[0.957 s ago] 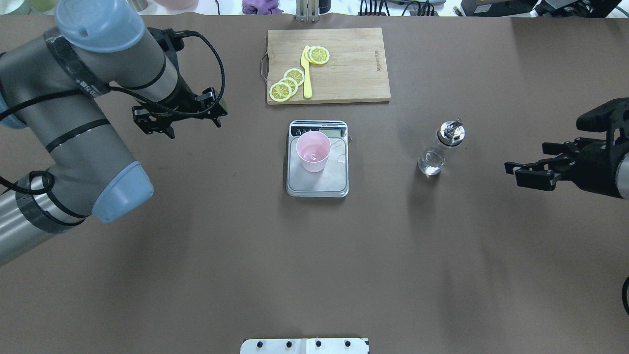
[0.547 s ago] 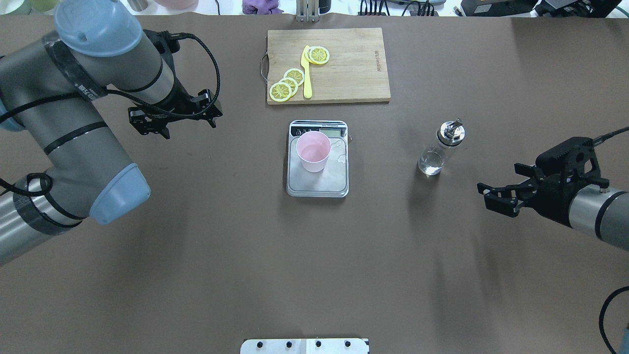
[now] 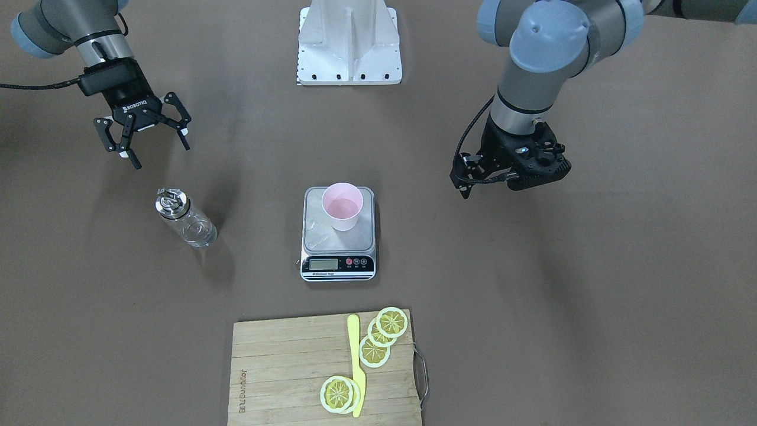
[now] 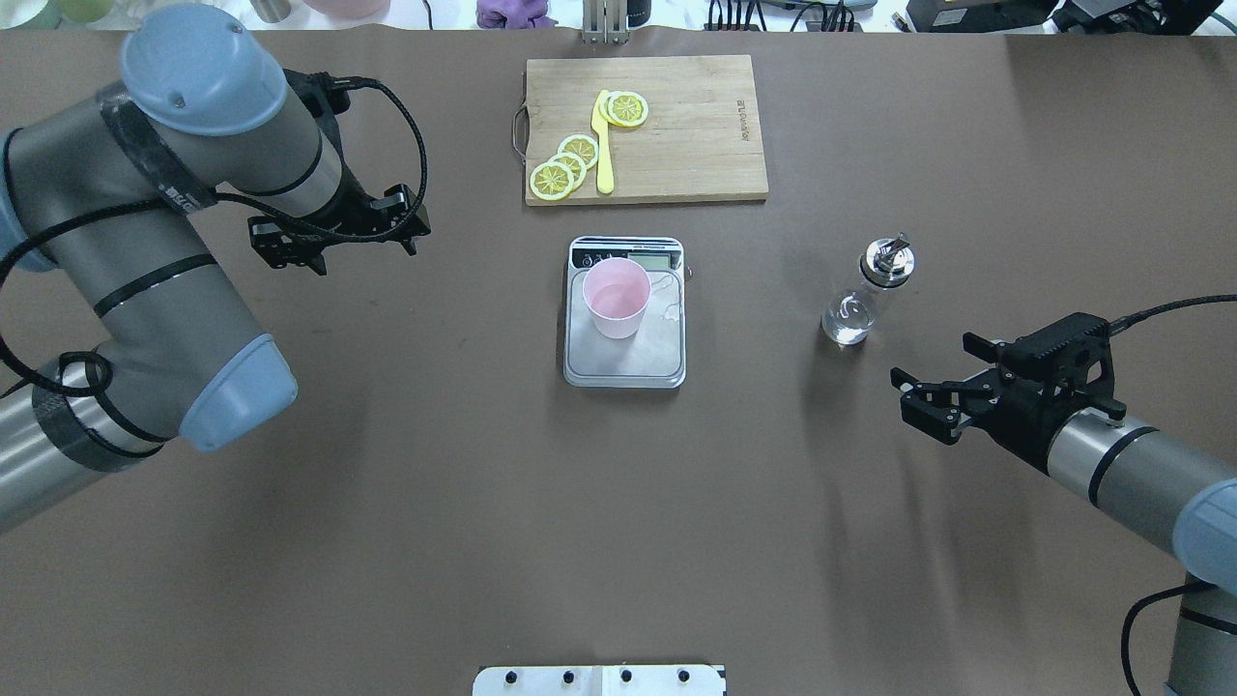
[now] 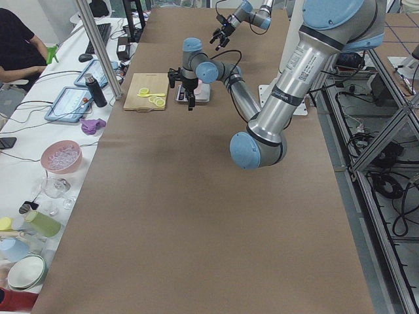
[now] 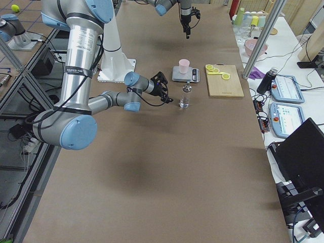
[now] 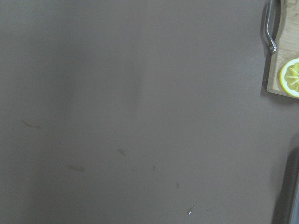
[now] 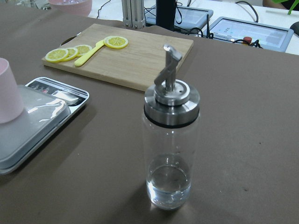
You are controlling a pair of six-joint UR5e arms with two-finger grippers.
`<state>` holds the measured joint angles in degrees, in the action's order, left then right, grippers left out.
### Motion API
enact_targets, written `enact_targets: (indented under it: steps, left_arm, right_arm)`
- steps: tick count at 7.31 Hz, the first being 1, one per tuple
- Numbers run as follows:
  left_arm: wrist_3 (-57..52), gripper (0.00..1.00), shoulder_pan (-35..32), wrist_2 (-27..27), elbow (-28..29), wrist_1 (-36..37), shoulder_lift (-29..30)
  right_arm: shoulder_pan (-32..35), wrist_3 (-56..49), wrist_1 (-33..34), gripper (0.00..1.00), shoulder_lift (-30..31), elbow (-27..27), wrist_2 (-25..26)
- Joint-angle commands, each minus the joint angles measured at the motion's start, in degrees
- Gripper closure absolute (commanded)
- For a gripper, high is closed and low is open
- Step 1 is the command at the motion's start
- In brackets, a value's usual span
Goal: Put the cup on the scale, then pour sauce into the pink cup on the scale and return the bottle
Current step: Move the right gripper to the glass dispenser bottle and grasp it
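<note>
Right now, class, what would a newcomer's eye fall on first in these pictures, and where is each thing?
The pink cup stands upright on the steel scale in the middle of the table. A clear bottle with a shiny metal spout stands alone on the robot's right of the scale, with the open right gripper near it. Beyond the scale, yellow lemon slices lie on a wooden board.

The brown tabletop (image 4: 464, 522) carries the scale (image 4: 628, 365) at the centre of the overhead view, the bottle (image 4: 852, 314) upright to its right, well apart, and a cutting board (image 4: 696, 145) at upper centre.
</note>
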<state>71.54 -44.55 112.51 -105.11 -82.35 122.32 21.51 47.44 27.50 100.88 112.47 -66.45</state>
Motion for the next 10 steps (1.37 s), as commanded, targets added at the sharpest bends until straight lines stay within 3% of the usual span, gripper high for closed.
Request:
enact_targets:
  steps: [1, 2, 3, 5, 10]
  left_arm:
    - [0.0, 0.01, 0.6, -0.5, 0.6, -0.1, -0.1]
    - [0.0, 0.01, 1.1, -2.2, 0.8, -0.1, 0.0]
    - [0.0, 0.01, 1.1, -2.2, 0.8, -0.2, 0.2]
    - [0.0, 0.01, 1.1, -2.2, 1.3, -0.2, 0.5]
    - [0.0, 0.01, 1.8, -2.2, 2.0, -0.8, 0.5]
  right_arm:
    - [-0.5, -2.9, -0.2, 0.0, -1.5, -0.8, 4.9]
    - [-0.7, -4.5, -0.8, 0.0, -1.7, -1.9, 5.6]
    - [-0.7, -4.6, -4.8, 0.0, -2.5, -6.2, 5.9]
    - [-0.6, -4.7, -17.6, 0.0, -7.5, -19.2, 8.3]
    - [-0.4, -5.7, -18.5, 0.0, -11.1, -20.7, 8.4]
